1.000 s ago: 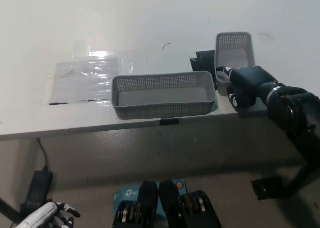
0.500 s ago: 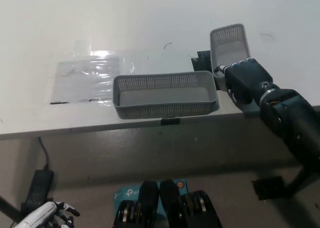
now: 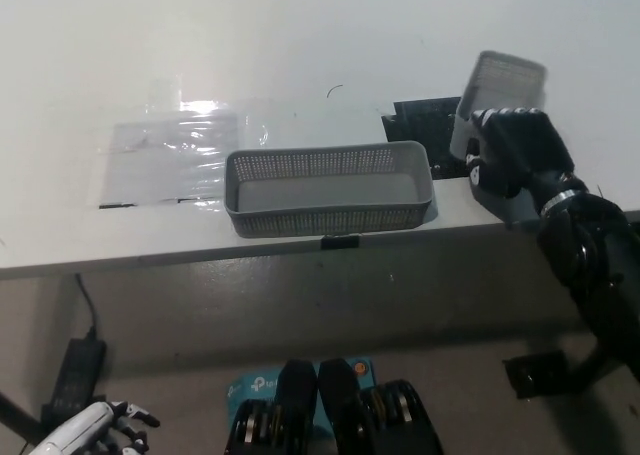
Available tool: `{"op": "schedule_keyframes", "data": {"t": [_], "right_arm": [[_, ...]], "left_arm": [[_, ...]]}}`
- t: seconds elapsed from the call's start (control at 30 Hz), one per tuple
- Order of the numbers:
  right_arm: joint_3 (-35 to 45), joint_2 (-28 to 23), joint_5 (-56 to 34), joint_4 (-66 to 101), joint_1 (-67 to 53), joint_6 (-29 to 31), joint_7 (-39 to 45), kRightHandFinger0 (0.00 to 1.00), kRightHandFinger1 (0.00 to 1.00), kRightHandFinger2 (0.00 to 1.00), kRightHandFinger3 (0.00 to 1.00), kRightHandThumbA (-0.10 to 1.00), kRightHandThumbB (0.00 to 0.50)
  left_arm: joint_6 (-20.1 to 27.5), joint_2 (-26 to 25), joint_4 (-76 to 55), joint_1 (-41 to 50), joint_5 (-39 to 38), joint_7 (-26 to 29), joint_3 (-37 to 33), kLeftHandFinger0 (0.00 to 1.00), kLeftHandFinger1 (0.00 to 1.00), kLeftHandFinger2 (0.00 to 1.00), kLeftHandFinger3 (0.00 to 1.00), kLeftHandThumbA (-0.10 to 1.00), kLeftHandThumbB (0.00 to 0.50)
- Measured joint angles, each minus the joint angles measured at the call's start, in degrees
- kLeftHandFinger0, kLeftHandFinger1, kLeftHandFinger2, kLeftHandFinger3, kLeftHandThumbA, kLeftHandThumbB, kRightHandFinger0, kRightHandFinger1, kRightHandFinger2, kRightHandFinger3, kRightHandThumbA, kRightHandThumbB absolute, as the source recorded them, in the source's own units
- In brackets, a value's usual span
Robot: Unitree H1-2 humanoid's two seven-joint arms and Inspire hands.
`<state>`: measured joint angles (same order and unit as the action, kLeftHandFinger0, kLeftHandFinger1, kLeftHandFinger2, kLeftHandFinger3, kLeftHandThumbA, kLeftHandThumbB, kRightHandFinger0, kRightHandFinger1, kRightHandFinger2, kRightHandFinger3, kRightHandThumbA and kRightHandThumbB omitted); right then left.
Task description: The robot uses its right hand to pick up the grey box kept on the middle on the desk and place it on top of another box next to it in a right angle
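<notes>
Grey perforated plastic is what you have in the right hand (image 3: 515,155): a small mesh basket (image 3: 497,95), lifted clear of the tabletop (image 3: 300,35) and tilted, its far end raised. The black fingers are wrapped round its near end, so the hold looks one-sided. Before you travel, I would level the basket, since a grip at one end may let it swing or slip.

Your target is the larger grey mesh basket (image 3: 330,187), which lies lengthwise left to right near the front edge of the tabletop, just left of the hand. To get the right angle, turn the small basket so its long side runs near to far, then carry it left and set it across the rims of the larger one. Come down from above, not sideways; a push against the wall of the larger basket could shove it toward the edge.

Between the two, a black flat object (image 3: 425,120) lies on the tabletop under the lifted basket; I cannot tell what it is, but it should not interfere at this height. A clear plastic sheet (image 3: 180,145) lies to the left, well apart from your path. The white left hand (image 3: 95,430) rests low at the near left, fingers apart and empty.
</notes>
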<state>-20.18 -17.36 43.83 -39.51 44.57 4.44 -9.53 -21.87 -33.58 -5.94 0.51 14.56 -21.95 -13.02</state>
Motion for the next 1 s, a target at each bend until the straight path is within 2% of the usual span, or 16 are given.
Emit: {"op": "schedule_keyframes", "data": {"t": [0.17,0.23,0.3,0.37,0.47,0.5,0.53,0.6,0.67,0.77,0.8,0.87,0.9,0.97,1.0], "right_arm": [[2.28,1.71,-2.03,-0.98,-0.52,1.74,-2.16,0.00,0.00,0.30,0.04,-0.10,0.282],[2.37,2.25,-2.45,-1.04,-0.94,2.11,-2.67,0.00,0.00,0.31,0.04,-0.10,0.276],[2.38,2.45,-2.73,-1.07,-1.10,2.54,-3.21,0.00,0.00,0.31,0.05,-0.10,0.283],[2.40,2.45,-2.92,-1.11,-1.13,2.83,-3.53,0.00,0.00,0.34,0.11,-0.10,0.288],[2.43,2.43,-3.15,-1.54,-1.13,3.56,-4.09,0.00,0.00,0.34,0.12,-0.10,0.257],[2.43,2.42,-3.18,-1.66,-1.13,3.71,-4.22,0.00,0.01,0.38,0.15,-0.10,0.242],[2.43,2.41,-3.20,-1.76,-1.13,3.83,-4.31,0.00,0.03,0.41,0.20,-0.10,0.252],[2.41,2.28,-3.16,-1.84,-1.13,4.00,-4.38,0.00,0.05,0.43,0.22,-0.10,0.260],[2.39,2.08,-3.13,-1.86,-1.13,4.05,-4.39,0.00,0.05,0.42,0.23,-0.10,0.257],[2.39,1.72,-3.13,-1.88,-1.13,4.20,-4.40,0.00,0.05,0.39,0.20,-0.10,0.258],[2.38,1.51,-3.13,-1.88,-1.13,4.29,-4.40,0.00,0.03,0.35,0.18,-0.10,0.260],[2.36,1.09,-3.10,-1.92,-1.12,4.65,-4.40,0.00,0.02,0.33,0.19,-0.10,0.243],[2.34,0.86,-3.10,-1.92,-1.13,4.88,-4.40,0.00,0.00,0.30,0.18,-0.10,0.239],[2.12,0.25,-3.00,-1.83,-1.12,5.40,-4.41,0.00,0.01,0.36,0.20,-0.10,0.259],[2.05,-0.04,-2.97,-1.71,-1.12,5.63,-4.41,0.00,0.06,0.42,0.23,-0.10,0.280]], "left_arm": [[-0.02,0.44,0.00,0.02,0.08,0.00,0.18,0.39,0.42,0.56,0.66,0.31,0.358],[-0.03,0.63,-0.01,0.02,0.10,0.00,0.21,0.46,0.47,0.60,0.70,0.32,0.355],[-0.05,0.66,-0.01,0.02,0.19,-0.01,0.15,0.46,0.47,0.61,0.70,0.33,0.354],[-0.07,0.66,-0.01,0.02,0.29,-0.01,0.18,0.48,0.49,0.64,0.71,0.32,0.359],[-0.08,0.66,0.00,0.01,0.37,-0.01,0.21,0.42,0.45,0.59,0.68,0.31,0.354],[-0.10,0.66,0.00,0.01,0.36,-0.01,0.23,0.40,0.43,0.57,0.68,0.31,0.351],[-0.12,0.67,0.00,0.01,0.36,-0.01,0.26,0.40,0.43,0.57,0.68,0.32,0.350],[-0.12,0.67,0.00,0.01,0.36,-0.01,0.31,0.42,0.44,0.58,0.69,0.33,0.349],[-0.07,0.67,0.00,0.01,0.40,-0.01,0.30,0.38,0.40,0.54,0.68,0.31,0.347],[-0.03,0.70,0.00,0.01,0.39,0.00,0.37,0.39,0.41,0.56,0.69,0.29,0.344],[-0.03,0.71,0.00,0.01,0.39,0.00,0.38,0.41,0.43,0.57,0.70,0.29,0.339],[-0.06,0.72,-0.01,0.02,0.39,-0.01,0.39,0.37,0.40,0.55,0.68,0.29,0.352],[-0.06,0.72,-0.01,0.05,0.37,-0.01,0.44,0.40,0.43,0.57,0.67,0.29,0.356],[-0.01,0.72,0.01,0.06,0.31,-0.01,0.56,0.43,0.45,0.60,0.68,0.31,0.348],[-0.01,0.71,0.00,0.06,0.33,-0.01,0.55,0.44,0.46,0.61,0.69,0.30,0.350]]}}
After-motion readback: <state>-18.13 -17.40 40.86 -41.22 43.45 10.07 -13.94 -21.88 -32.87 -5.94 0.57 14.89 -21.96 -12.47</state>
